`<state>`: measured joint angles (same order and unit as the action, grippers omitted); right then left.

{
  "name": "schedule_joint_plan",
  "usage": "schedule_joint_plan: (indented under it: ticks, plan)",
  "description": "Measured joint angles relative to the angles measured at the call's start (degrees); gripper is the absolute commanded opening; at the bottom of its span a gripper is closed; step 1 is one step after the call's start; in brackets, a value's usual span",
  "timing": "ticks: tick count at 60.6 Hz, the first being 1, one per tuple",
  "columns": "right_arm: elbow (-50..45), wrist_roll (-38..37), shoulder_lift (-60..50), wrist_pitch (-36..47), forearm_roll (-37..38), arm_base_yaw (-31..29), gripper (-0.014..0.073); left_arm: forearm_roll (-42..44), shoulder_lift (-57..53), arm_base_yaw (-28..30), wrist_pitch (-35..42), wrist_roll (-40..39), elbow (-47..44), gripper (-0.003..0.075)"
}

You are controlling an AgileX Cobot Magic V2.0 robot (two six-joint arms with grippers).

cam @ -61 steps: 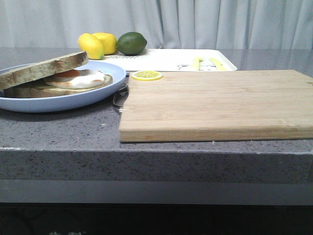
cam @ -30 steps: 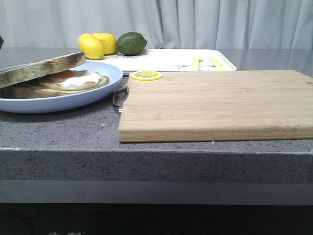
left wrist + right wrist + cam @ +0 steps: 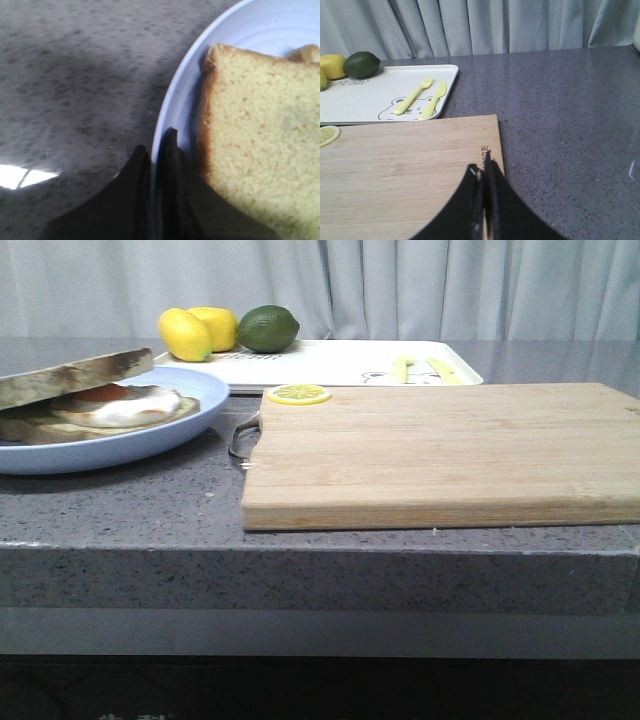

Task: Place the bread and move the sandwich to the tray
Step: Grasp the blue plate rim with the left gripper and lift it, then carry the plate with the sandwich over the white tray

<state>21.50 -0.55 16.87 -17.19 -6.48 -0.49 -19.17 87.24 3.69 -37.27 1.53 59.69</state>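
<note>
The bread (image 3: 60, 378), a thick slice with dark crust, leans on top of the sandwich (image 3: 120, 408), an egg-topped slice, in a pale blue plate (image 3: 150, 445) at the left. In the left wrist view my left gripper (image 3: 156, 142) is shut on the plate's rim (image 3: 180, 95), with the bread's pale crumb (image 3: 260, 130) right beside the fingers. The white tray (image 3: 330, 360) lies at the back and also shows in the right wrist view (image 3: 365, 95). My right gripper (image 3: 482, 167) is shut and empty over the cutting board's right edge. Neither gripper shows in the front view.
A wooden cutting board (image 3: 440, 450) fills the middle and right, with a lemon slice (image 3: 300, 394) on its far left corner. Two lemons (image 3: 198, 332) and an avocado (image 3: 268, 328) sit at the tray's left end. Yellow fork and knife figures (image 3: 420, 97) mark the tray.
The plate, with the bread and sandwich in it, has slid to the left, away from the cutting board. The board, tray and fruit have not moved.
</note>
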Motion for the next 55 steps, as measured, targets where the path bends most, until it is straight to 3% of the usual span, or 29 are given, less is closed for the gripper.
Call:
schedule_joint_plan:
  ticks: [11,21,55]
  plan:
    - [0.0,0.0,0.0,0.0,-0.2,0.0,-0.006,-14.0,-1.0,6.3,-4.2,13.0,0.0,-0.002]
    - [0.0,0.0,0.0,-0.1,-0.3,0.0,-0.006,-19.8,-1.0,8.3,-8.9,19.9,0.7,-0.002]
    - [0.0,0.0,0.0,-0.1,-0.5,0.0,-0.006,-23.7,3.9,8.2,-22.0,19.5,22.0,-0.002]
